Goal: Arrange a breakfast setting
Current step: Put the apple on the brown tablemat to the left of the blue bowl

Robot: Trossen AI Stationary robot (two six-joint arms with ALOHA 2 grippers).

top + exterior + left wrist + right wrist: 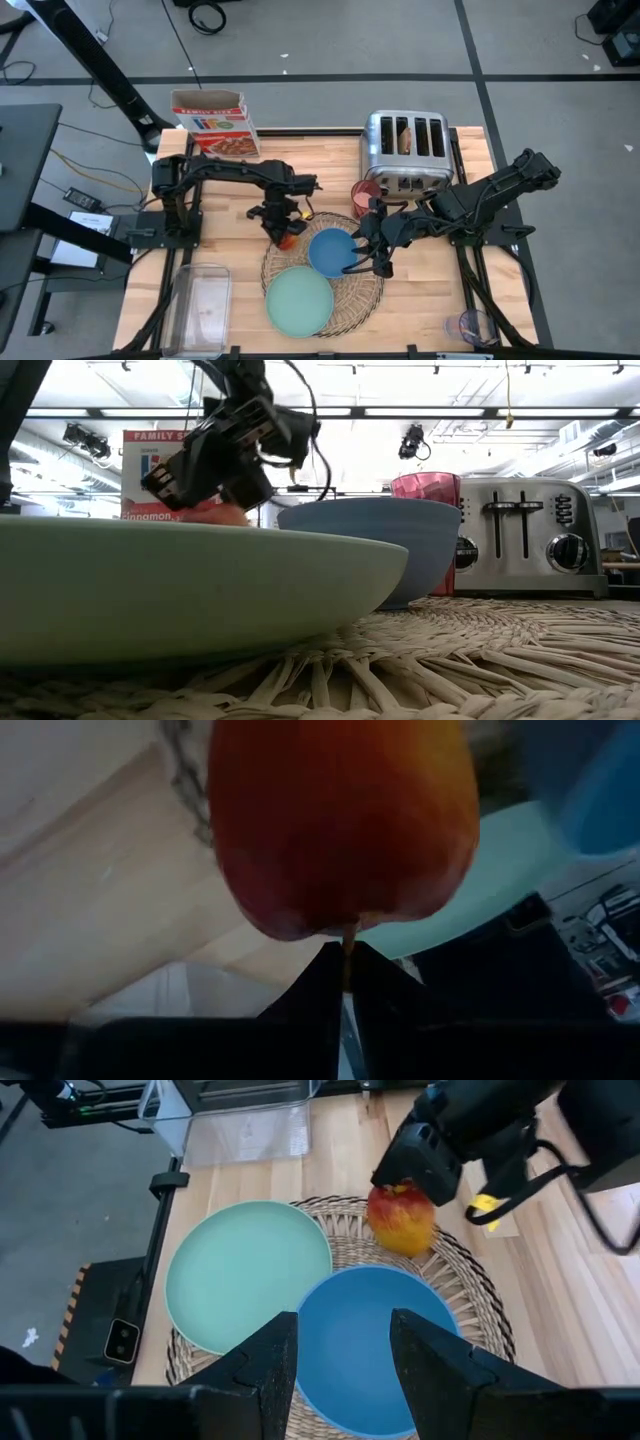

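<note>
Breakfast setting on wooden tabletop (330, 165). Round woven straw placemat (352, 295), at centre, carries the mint-green plate (299, 302) on its near-left part and the blue bowl (330, 250) beside it, the two rims touching or nearly so. Red apple (401, 1220) (red-to-yellow skin, stem pointing toward the wrist camera): at the placemat's left edge, stem pinched between the clenched fingers of the left tool (282, 226). Right tool (372, 258): fingers parted above the blue bowl, grasping nothing. Pink cup (365, 194): upright on the tabletop, just beside the chrome toaster (405, 150). Toast slice (404, 138): standing in one toaster slot. Cereal box (216, 123): far-left corner. Clear plastic bin (201, 305): near-left edge.
</note>
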